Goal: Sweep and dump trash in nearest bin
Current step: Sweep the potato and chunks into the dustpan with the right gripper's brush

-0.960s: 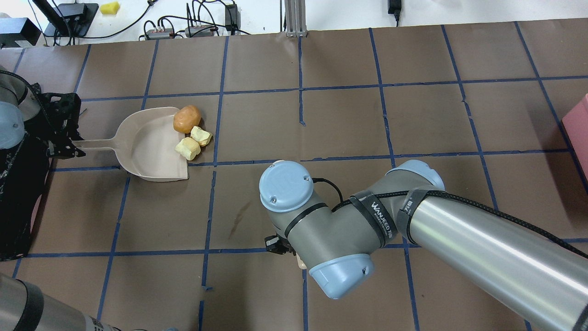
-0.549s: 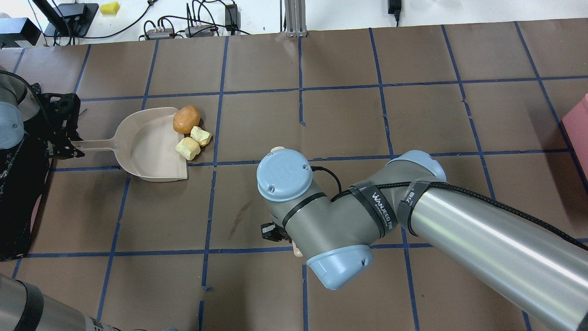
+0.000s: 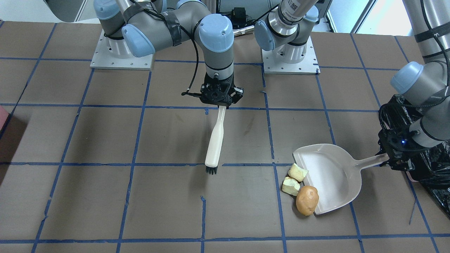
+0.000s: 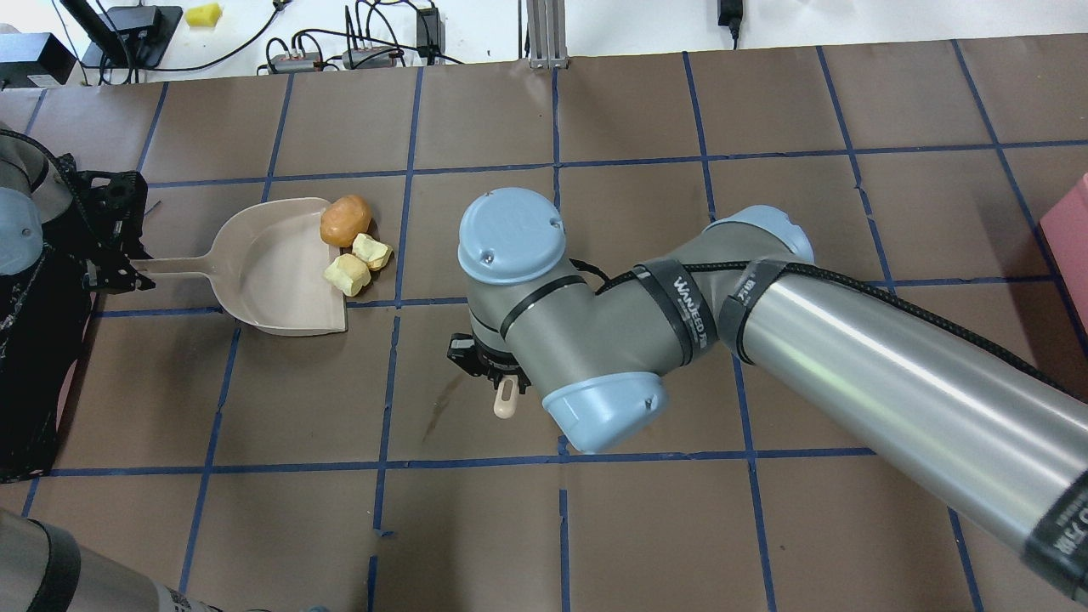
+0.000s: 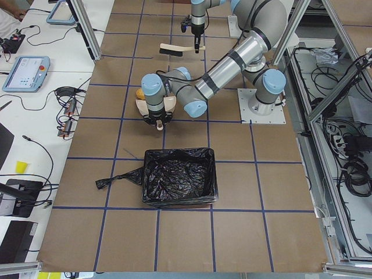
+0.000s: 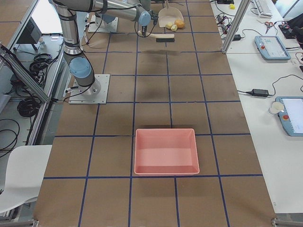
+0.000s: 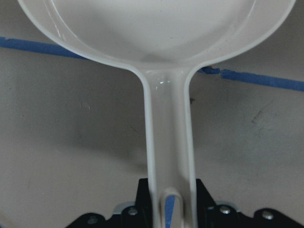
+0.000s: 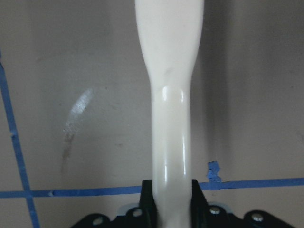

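Nearest the front-facing camera, the trash sits gathered at the open mouth of the dustpan but not yet inside it. The orange-brown lump presses against one corner of the lip, and the two pale chunks touch each other just beside the edge. The pan is tilted, its handle held up off the tabletop and pinched between the jaws of the left gripper, as the left wrist view confirms. Directly behind that gripper waits the bin, its black liner crinkled and open; nothing shows inside it from the left side view. Farther back and well apart from the trash, the brush hangs slanted with its dark bristles low toward the tabletop; whether they touch it cannot be told. The jaws of the right gripper are clamped on the end of its handle. A pink tray lies at the far end, well away. By this reading the tools are in hand and the pan is placed, while the sweep itself, the lift and the dump into the bin all remain to be done.
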Controlling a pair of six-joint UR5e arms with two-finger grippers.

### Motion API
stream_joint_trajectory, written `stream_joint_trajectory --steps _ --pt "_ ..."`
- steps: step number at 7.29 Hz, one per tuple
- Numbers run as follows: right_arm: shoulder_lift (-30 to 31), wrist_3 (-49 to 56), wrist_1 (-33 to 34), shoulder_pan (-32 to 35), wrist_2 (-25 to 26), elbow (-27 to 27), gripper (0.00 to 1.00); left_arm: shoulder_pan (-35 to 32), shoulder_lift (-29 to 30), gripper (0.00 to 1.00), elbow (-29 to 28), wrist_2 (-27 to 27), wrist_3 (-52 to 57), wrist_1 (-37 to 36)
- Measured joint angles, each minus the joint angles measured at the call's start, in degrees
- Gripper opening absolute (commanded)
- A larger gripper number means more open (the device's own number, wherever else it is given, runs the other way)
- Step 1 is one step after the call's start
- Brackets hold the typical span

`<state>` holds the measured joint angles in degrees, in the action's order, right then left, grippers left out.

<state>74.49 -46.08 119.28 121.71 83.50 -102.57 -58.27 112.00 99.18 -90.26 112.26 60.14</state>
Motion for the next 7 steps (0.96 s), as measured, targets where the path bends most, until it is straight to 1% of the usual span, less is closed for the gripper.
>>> stream_joint_trajectory --steps 1,3,4,5,7 --pt "-3.42 -5.45 -3.70 0.71 -0.06 6.22 0.01 0.00 0.03 0.05 0.00 0.00 -0.06 0.04" --pt "-12.16 -11.95 -13.01 3.18 0.04 21.50 0.01 0.00 0.12 0.05 0.01 0.00 -0.23 0.07" --pt "-15.96 -14.18 -15.06 3.96 0.16 26.87 0.01 0.00 0.12 0.05 -0.01 0.00 -0.27 0.07" --pt "-19.03 -15.43 -15.95 4.48 0.39 30.42 0.01 0.00 0.09 0.05 -0.03 0.00 -0.28 0.07" --pt "-23.65 -16.21 -16.53 4.91 0.64 35.83 0.01 0.00 0.07 0.05 -0.04 0.00 -0.29 0.07"
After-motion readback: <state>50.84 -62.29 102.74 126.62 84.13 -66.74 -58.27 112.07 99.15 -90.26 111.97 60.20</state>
